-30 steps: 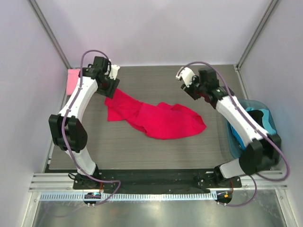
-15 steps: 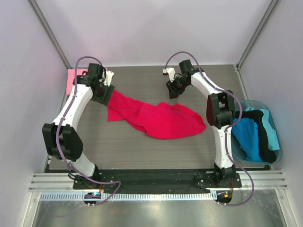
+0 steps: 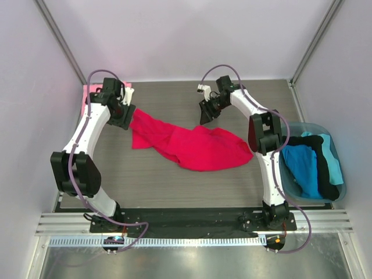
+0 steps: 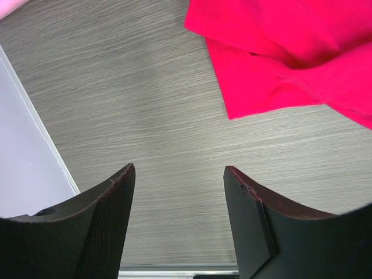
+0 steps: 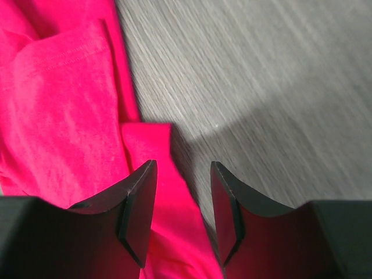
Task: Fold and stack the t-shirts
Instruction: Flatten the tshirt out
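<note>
Both arms are being shifted leftward: the right claw (image 5: pixel 180 165) over the far edge of the crumpled crimson t-shirt (image 3: pixel 192 145) on the worktop (image 3: pixel 174 186), the left claw (image 4: pixel 179 168) beside its left corner. Both are being held apart and empty, with spreading seemingly being prepared.

Top external: I look down from high behind the bases, with the whole table (image 3: pixel 174 180) in frame.
Left wrist: close, facing down past the left gripper (image 4: pixel 179 168).
Right wrist: my nearest view, past the right gripper (image 5: pixel 183 164).
Shared: red t-shirt (image 3: pixel 197 148), in all three.
</note>
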